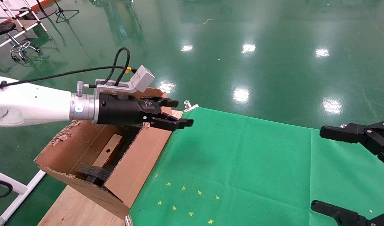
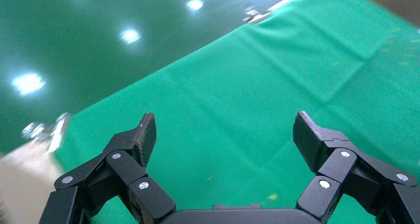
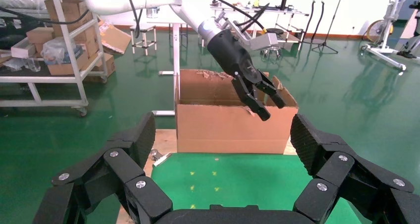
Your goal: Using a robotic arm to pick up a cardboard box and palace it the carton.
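Note:
The large torn-edged carton (image 1: 138, 169) stands open on the table's left side, with black foam blocks (image 1: 93, 174) inside. The small flat cardboard box (image 1: 112, 147), with a round hole, lies inside the carton beside the foam. My left gripper (image 1: 182, 113), on the white arm, hovers above the carton's far right rim, open and empty. It shows above green cloth in the left wrist view (image 2: 225, 135) and over the carton (image 3: 233, 130) in the right wrist view (image 3: 270, 102). My right gripper (image 1: 319, 169) is open and empty at the right edge, also shown in its own view (image 3: 224, 135).
A green cloth (image 1: 242, 166) with small yellow star marks (image 1: 185, 201) covers the table right of the carton. A metal clip (image 1: 189, 106) holds its far corner. Bare wood (image 1: 72, 210) shows at the front left. A stool and racks stand on the green floor.

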